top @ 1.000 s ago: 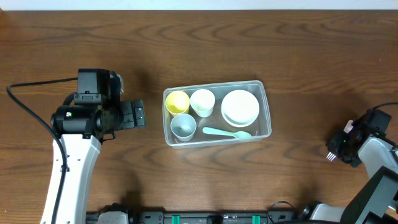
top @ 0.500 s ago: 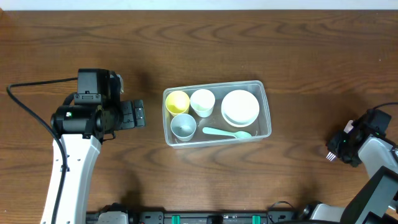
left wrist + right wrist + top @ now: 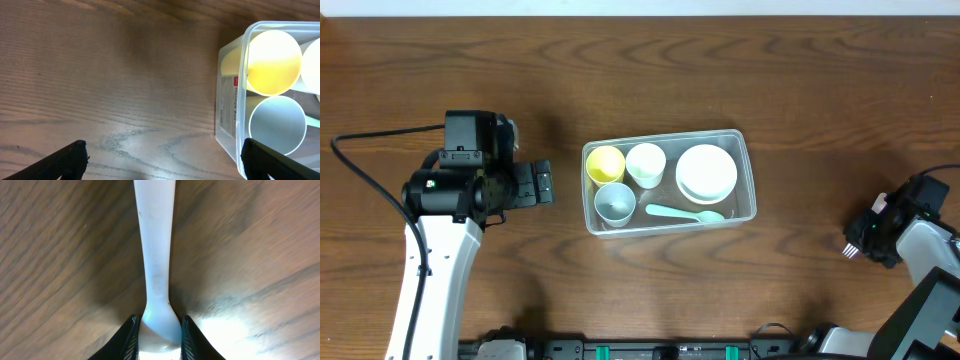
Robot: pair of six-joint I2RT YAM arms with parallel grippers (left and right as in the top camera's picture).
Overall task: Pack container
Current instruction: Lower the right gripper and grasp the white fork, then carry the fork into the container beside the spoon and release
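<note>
Overhead view: the left end effector (image 3: 546,184) hovers above the bench (image 3: 800,90) with its fingers spread wide and nothing between them. The container (image 3: 748,165) stands just ahead of its fingertips, apart from them. Inside it we see a yellow cup (image 3: 606,163), a white cup (image 3: 645,163), a grey-blue cup (image 3: 614,203), stacked white bowls (image 3: 707,172) and a mint spoon (image 3: 683,213). The right end effector (image 3: 855,243) sits well apart from the container.

Left wrist view: both fingers (image 3: 67,159) stand far apart over bare bench (image 3: 100,75). The container (image 3: 227,105) lies ahead, toward the right-hand finger, with a label (image 3: 225,112) on its near wall. The yellow cup (image 3: 272,62) and grey-blue cup (image 3: 277,125) show through its rim.

Right wrist view: the right end effector (image 3: 159,340) is clamped on the widened end of a white utensil (image 3: 156,255). Its handle runs straight ahead over the bench (image 3: 60,255). We can tell from the overhead view that the utensil is a fork.
</note>
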